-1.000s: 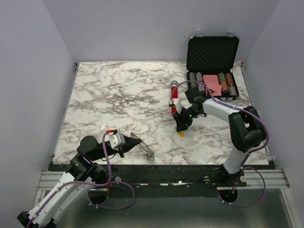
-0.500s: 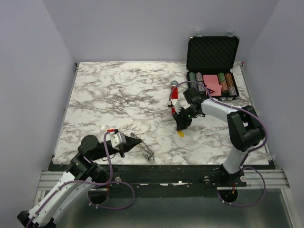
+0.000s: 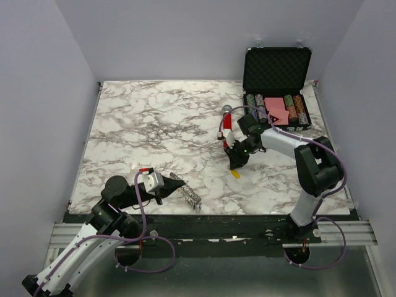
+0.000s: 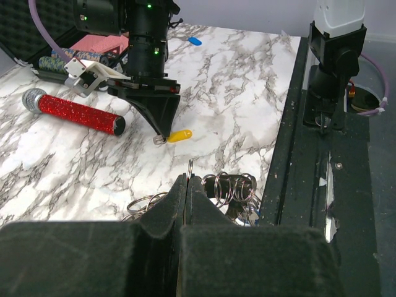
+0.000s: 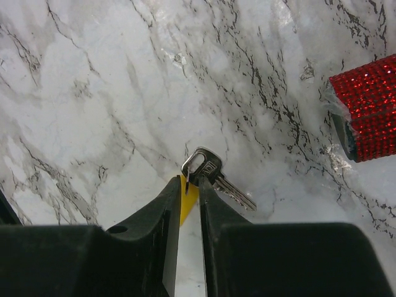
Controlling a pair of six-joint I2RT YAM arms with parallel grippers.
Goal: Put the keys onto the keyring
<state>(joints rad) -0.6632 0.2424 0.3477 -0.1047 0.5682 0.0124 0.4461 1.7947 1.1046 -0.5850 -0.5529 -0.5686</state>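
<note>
Narrowing right gripper since a second ago around yellow key, six o'clock of red cylinder overhead; cannot tell whether pinching. Clamping keyring in pressed-together left gripper.

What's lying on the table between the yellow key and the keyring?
Nothing; the marble tabletop is bare between the yellow key and the keyring, clearest in the left wrist view.

A red glittery cylinder lies on the marble table near an open black case of poker chips
</note>
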